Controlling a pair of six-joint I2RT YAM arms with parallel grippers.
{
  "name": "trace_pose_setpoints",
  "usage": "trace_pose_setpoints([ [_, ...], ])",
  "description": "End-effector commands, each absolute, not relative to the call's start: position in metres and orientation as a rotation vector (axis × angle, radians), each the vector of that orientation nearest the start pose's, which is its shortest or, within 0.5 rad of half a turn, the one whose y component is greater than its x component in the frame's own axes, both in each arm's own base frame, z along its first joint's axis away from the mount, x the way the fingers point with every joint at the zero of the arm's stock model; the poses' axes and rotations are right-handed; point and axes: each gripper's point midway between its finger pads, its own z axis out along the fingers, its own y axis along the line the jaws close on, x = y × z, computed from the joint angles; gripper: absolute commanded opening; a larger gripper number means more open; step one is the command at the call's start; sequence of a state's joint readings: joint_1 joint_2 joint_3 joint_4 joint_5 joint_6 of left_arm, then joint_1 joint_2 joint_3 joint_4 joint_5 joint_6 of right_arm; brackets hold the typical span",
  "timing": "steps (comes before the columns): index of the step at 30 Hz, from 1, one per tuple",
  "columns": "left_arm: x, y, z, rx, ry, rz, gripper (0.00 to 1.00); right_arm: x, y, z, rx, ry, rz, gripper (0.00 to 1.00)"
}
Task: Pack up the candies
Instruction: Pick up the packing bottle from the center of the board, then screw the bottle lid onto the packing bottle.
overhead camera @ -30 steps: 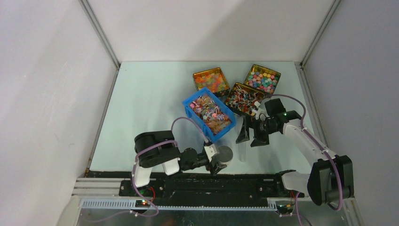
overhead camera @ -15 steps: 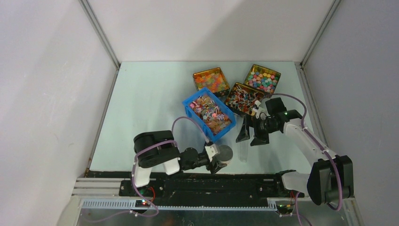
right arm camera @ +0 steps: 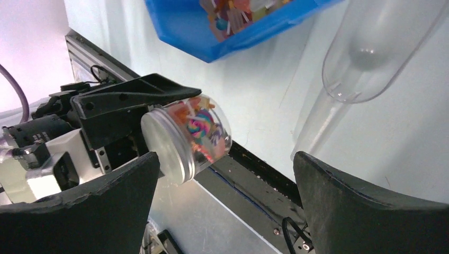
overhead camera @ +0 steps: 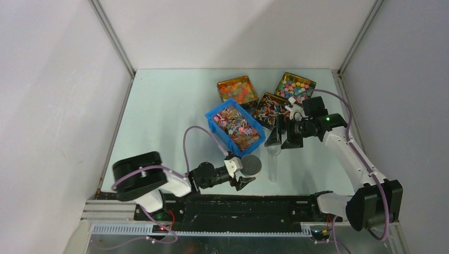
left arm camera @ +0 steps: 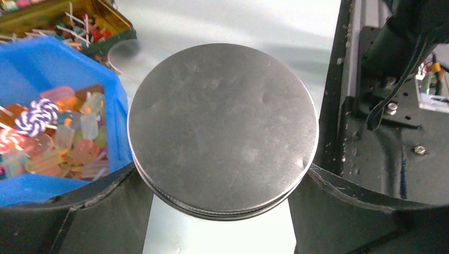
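The candies [overhead camera: 235, 126] fill a blue bin [overhead camera: 212, 117] at mid-table; they also show in the left wrist view [left arm camera: 69, 143]. My left gripper [overhead camera: 248, 172] is shut on a clear jar with a round metal lid [overhead camera: 252, 165], near the table's front edge. In the left wrist view the lid [left arm camera: 222, 121] sits between both fingers of the left gripper [left arm camera: 222, 180]. The right wrist view shows the jar [right arm camera: 185, 140] held upright, with candies inside. My right gripper [overhead camera: 283, 140] is open and empty, just right of the bin; the right wrist view [right arm camera: 227, 211] shows its jaws wide apart.
Three gold tins stand behind the bin: orange sweets [overhead camera: 237, 90], pastel round sweets [overhead camera: 295, 87], and red-and-white striped pieces [overhead camera: 271, 110]. A clear empty tube [overhead camera: 272, 168] lies right of the jar, also seen in the right wrist view [right arm camera: 370, 47]. The black rail [overhead camera: 238, 203] runs along the front.
My left arm has swung its shoulder to the left and stretched out, with the jar still in its grip. My right gripper has moved back toward the tins.
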State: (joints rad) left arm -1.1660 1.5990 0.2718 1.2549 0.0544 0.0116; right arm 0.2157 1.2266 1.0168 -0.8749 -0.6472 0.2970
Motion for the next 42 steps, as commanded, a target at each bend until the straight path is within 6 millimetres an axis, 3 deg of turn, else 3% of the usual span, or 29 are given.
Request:
trace_pose_setpoints([
  [1,0.144,-0.357,0.125,1.01,1.384,-0.891,0.66,0.219,0.172,0.207,-0.237,2.531,1.038,1.0],
  [5,0.133,-0.35,0.136,1.067,1.447,-0.91,0.64,0.219,0.179,0.232,-0.33,2.439,1.069,1.0],
  [6,0.129,-0.345,0.125,1.113,1.498,-0.9,0.64,0.216,0.185,0.242,-0.373,2.393,1.126,1.0],
  [7,0.127,-0.345,0.14,1.102,1.476,-0.914,0.63,0.215,0.188,0.248,-0.405,2.36,1.143,1.0],
  [8,0.124,-0.339,0.132,1.134,1.52,-0.9,0.63,0.213,0.19,0.257,-0.429,2.322,1.157,1.0],
  [9,0.124,-0.338,0.146,1.122,1.497,-0.909,0.63,0.213,0.192,0.264,-0.456,2.286,1.156,0.99],
  [10,0.121,-0.333,0.141,1.146,1.528,-0.9,0.63,0.21,0.192,0.271,-0.475,2.252,1.145,1.0],
  [11,0.119,-0.331,0.153,1.137,1.508,-0.908,0.63,0.21,0.193,0.277,-0.504,2.214,1.133,1.0],
  [14,0.114,-0.319,0.159,1.16,1.528,-0.898,0.63,0.203,0.195,0.295,-0.555,2.122,1.128,1.0],
  [15,0.113,-0.316,0.171,1.148,1.501,-0.902,0.64,0.201,0.197,0.298,-0.574,2.104,1.138,1.0],
  [16,0.111,-0.312,0.168,1.163,1.522,-0.893,0.63,0.197,0.199,0.302,-0.601,2.084,1.162,1.0],
  [19,0.107,-0.303,0.19,1.157,1.489,-0.899,0.62,0.182,0.209,0.308,-0.699,2.034,1.212,1.0],
  [30,0.075,-0.285,0.216,1.237,1.477,-1.02,0.61,0.13,0.231,0.322,-1.071,1.709,1.126,1.0],
  [34,0.068,-0.284,0.222,1.276,1.451,-1.04,0.6,0.109,0.237,0.331,-1.171,1.558,1.151,1.0],
  [42,0.056,-0.285,0.227,1.411,1.384,-1.042,0.58,0.078,0.257,0.328,-1.328,1.455,1.25,0.99],
])
